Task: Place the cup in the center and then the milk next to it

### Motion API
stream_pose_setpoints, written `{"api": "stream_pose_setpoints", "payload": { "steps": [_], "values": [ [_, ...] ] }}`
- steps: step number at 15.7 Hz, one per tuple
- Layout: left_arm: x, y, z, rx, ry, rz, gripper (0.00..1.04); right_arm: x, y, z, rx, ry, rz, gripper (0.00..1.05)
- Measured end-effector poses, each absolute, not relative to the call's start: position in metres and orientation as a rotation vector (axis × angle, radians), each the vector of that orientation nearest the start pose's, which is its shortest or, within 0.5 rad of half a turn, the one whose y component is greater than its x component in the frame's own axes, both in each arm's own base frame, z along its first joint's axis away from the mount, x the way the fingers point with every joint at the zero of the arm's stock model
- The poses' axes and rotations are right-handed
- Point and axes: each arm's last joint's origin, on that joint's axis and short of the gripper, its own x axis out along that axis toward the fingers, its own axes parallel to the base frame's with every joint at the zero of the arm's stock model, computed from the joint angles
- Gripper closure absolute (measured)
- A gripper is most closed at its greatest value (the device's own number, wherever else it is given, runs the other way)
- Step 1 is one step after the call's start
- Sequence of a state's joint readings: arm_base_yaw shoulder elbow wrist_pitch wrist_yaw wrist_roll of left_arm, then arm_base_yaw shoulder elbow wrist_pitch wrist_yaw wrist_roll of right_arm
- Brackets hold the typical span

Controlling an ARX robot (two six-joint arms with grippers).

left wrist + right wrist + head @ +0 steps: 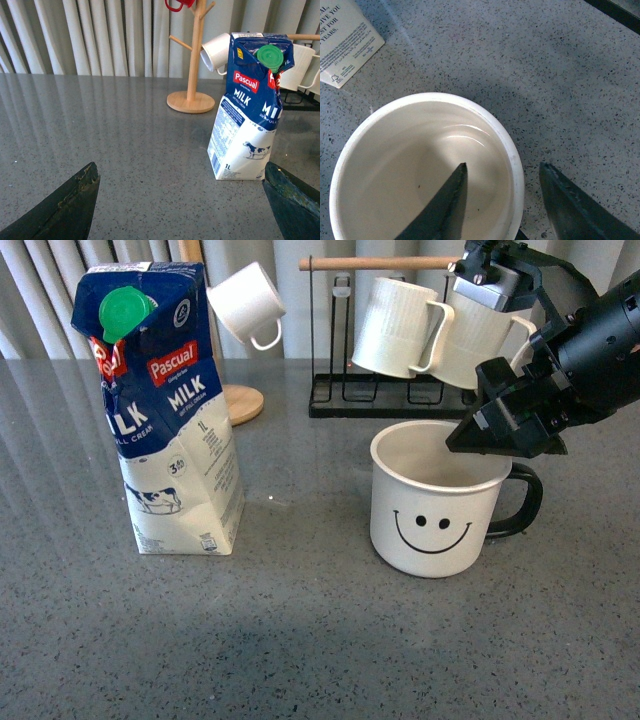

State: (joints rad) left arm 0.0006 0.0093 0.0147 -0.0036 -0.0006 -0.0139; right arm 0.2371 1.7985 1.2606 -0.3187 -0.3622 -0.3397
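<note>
The cup (pixel 435 510), a wide white mug with a black smiley face and a black handle, stands upright on the grey table right of centre. My right gripper (pixel 500 432) hovers open over its handle side. In the right wrist view the right gripper (pixel 503 166) straddles the rim of the cup (pixel 410 165), one finger inside and one outside. The milk (pixel 170 420), a blue-and-white carton with a green cap, stands upright to the cup's left. My left gripper (pixel 180 167) is open and empty, low over the table, with the milk (pixel 247 110) beyond it near one finger.
A black rack (pixel 330 405) behind the cup holds ribbed white mugs (pixel 400 325). A wooden mug tree (pixel 192 75) behind the milk carries a small white cup (pixel 248 305) and a red cup (pixel 175 4). Grey curtains close the back.
</note>
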Motion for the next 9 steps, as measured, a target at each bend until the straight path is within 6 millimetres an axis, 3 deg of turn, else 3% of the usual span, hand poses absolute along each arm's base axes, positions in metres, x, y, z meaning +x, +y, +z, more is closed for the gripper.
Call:
{"api": "stream_pose_setpoints", "payload": {
  "steps": [4, 6, 8, 9],
  "values": [
    [0.097, 0.0, 0.167, -0.014, -0.002, 0.001, 0.07, 0.37, 0.103, 0.222, -0.241, 0.721, 0.727, 0.23],
    [0.097, 0.0, 0.167, -0.014, -0.002, 0.001, 0.07, 0.368, 0.099, 0.248, -0.212, 0.607, 0.694, 0.04],
    [0.097, 0.0, 0.167, -0.014, -0.002, 0.001, 0.07, 0.352, 0.088, 0.283, -0.206, 0.427, 0.591, 0.06],
    [0.097, 0.0, 0.167, -0.014, -0.002, 0.002, 0.07, 0.335, 0.076, 0.296, -0.179, 0.339, 0.511, 0.07]
  ]
}}
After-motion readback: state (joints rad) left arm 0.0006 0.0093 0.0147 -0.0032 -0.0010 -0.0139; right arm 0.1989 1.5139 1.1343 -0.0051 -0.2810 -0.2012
